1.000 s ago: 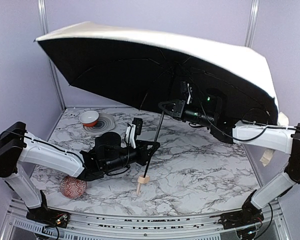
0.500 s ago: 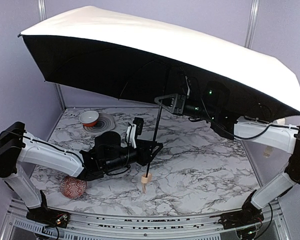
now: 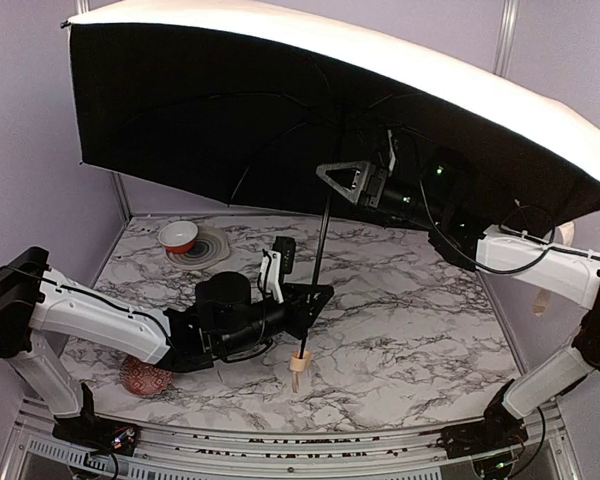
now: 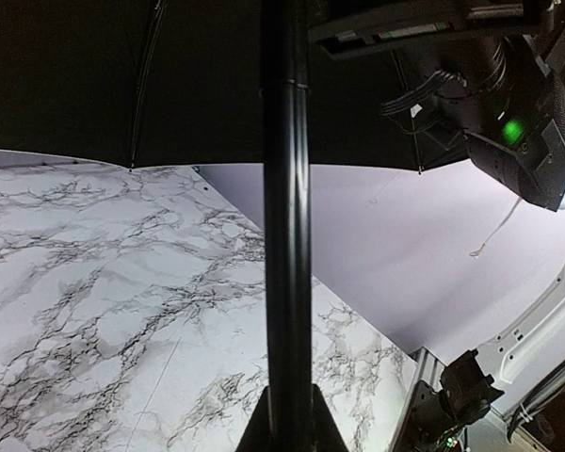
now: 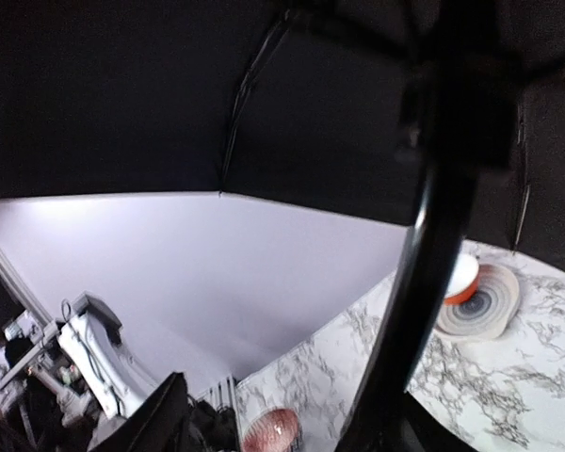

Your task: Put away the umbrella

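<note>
**Top external.** One umbrella (image 3: 200, 110), open. Its canopy (image 3: 430, 85) fills the upper frame, cream outside and black inside, and its right edge is cut off. It hides the upper part of the rear wall. One thin black shaft (image 3: 321, 240) slants down to one pale handle (image 3: 300, 366), which hangs just over the tabletop (image 3: 410, 320). The left tool (image 3: 318, 297) is clamped on the lower shaft above the handle. The right tool (image 3: 332, 185) sits at the upper shaft under the canopy; grip unreadable here. One red patterned ball (image 3: 137, 372), half hidden behind the left arm. One bowl (image 3: 179, 236) on one ringed grey mat (image 3: 212, 247), far left.

**Left wrist.** The shaft runs up the centre, and the fingers (image 4: 254, 435) are pinched together on it at the bottom edge. Black canopy above, right arm upper right.

**Right wrist.** Blurred. The shaft crosses the right half. One finger (image 5: 160, 414) shows at lower left, well clear of the shaft, so the jaws stand apart. The second finger is hidden. Bowl, mat and ball are visible beneath.
</note>
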Robot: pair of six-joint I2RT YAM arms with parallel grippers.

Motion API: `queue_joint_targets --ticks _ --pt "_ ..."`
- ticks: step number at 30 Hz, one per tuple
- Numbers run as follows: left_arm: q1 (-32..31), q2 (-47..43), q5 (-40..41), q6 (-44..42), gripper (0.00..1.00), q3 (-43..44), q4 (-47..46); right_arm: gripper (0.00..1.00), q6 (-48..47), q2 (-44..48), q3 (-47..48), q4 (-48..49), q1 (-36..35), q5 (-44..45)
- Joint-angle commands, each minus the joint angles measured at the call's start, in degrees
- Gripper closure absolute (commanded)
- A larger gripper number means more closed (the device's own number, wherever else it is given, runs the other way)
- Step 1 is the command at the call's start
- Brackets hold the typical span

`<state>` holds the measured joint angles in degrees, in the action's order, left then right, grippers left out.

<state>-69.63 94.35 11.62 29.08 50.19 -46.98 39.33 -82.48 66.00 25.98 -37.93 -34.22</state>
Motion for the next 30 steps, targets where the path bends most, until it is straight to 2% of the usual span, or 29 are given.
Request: queue_joint_targets --ticks 1,4,8,14,16,19,22,24,27,30 --pt "-2.88 -1.16 12.22 -2.99 1.0 2.32 0.05 0.33 4.12 1.09 3.12 11.18 1.79 5.54" --pt "-5.69 -0.84 18.25 -5.66 1.0 3.65 0.22 0.27 6.08 1.24 1.88 11.88 1.9 11.48" --pt "-8.8 1.04 25.67 -7.3 1.0 5.07 0.15 0.23 9.33 0.18 1.38 14.84 2.07 13.56" --pt "-9.34 3.05 28.55 -5.33 1.0 3.95 -3.11 0.19 13.62 -2.15 0.86 15.07 2.47 15.61" --pt "-9.29 3.44 28.85 -5.59 1.0 3.47 -4.4 0.24 15.81 -3.23 0.65 15.93 3.11 15.18" --pt "-9.21 3.3 28.04 -6.06 1.0 2.18 -7.28 0.46 19.15 -4.5 0.21 18.14 3.94 14.68" --pt "-9.21 3.75 26.02 -7.06 1.0 2.19 -8.07 0.59 19.25 -5.09 0.19 18.77 3.99 14.79" --pt "-9.21 3.67 25.87 -6.97 1.0 1.88 -8.33 0.6 19.04 -5.38 0.29 18.39 4.0 15.23" --pt "-9.21 3.58 26.08 -7.63 1.0 1.51 -8.56 0.52 19.03 -6.1 0.84 17.72 4.0 15.35" --pt "-9.19 3.7 26.01 -7.69 1.0 1.4 -8.82 0.5 18.83 -7.08 1.96 17.12 3.96 14.83"
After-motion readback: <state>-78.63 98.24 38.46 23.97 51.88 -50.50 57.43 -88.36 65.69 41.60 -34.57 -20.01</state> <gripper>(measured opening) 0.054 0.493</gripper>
